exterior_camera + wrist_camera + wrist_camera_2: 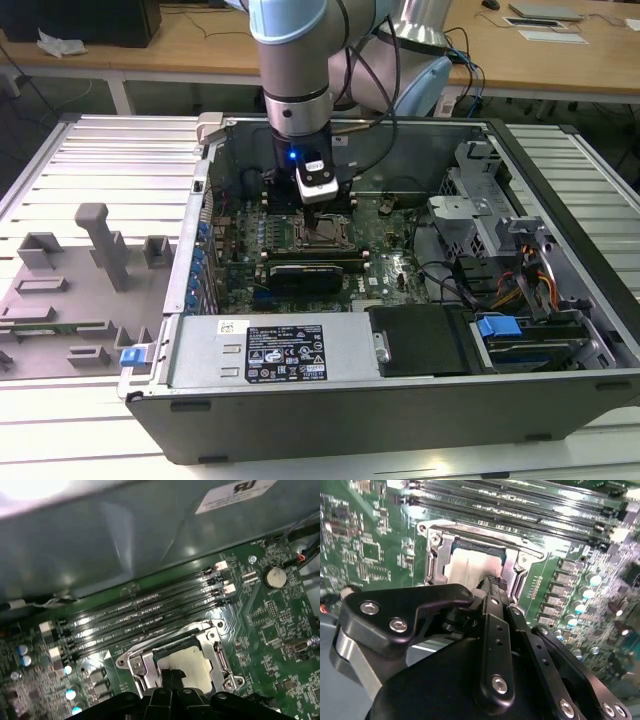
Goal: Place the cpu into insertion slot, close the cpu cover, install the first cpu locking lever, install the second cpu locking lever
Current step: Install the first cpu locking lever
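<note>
- I am seeing the cpu (187, 666) lying in the insertion slot (175, 662), directly under the gripper (492, 582).
- The gripper fingers are standing narrow together, pressing near the cpu, holding nothing.

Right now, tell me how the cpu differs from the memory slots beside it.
The cpu is a pale, square, flat chip; the memory slots are long, narrow and black. The cpu sits alone inside a silvery metal frame; the memory slots run as several parallel bars. Both sit on the green motherboard.
</note>
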Action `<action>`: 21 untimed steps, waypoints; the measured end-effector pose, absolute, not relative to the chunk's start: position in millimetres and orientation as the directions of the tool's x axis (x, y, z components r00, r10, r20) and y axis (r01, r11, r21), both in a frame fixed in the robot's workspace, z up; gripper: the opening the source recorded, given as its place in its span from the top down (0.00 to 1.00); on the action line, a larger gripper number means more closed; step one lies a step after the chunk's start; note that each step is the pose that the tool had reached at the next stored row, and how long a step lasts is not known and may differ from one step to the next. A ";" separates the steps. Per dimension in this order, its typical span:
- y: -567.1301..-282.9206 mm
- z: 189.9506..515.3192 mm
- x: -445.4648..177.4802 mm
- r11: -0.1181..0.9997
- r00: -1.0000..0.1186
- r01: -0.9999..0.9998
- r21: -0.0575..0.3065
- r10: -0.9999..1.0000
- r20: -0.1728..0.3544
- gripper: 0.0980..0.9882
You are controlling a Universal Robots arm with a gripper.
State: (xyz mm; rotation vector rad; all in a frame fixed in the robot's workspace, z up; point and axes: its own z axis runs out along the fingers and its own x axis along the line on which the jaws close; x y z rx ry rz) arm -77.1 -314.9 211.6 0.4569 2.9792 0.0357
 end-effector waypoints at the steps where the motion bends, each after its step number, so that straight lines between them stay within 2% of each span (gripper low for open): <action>1: -314.8 211.6 -77.1 0.959 -0.951 0.280 0.042 0.283 -0.122 0.99; 14: -315.6 211.0 -62.2 0.984 -0.978 0.175 0.036 0.178 -0.111 0.99; 19: -315.7 212.3 -62.7 0.993 -0.987 0.117 -0.013 0.115 -0.116 0.99; 21: -315.6 217.1 -62.6 0.994 -0.988 0.105 -0.017 0.102 -0.116 0.99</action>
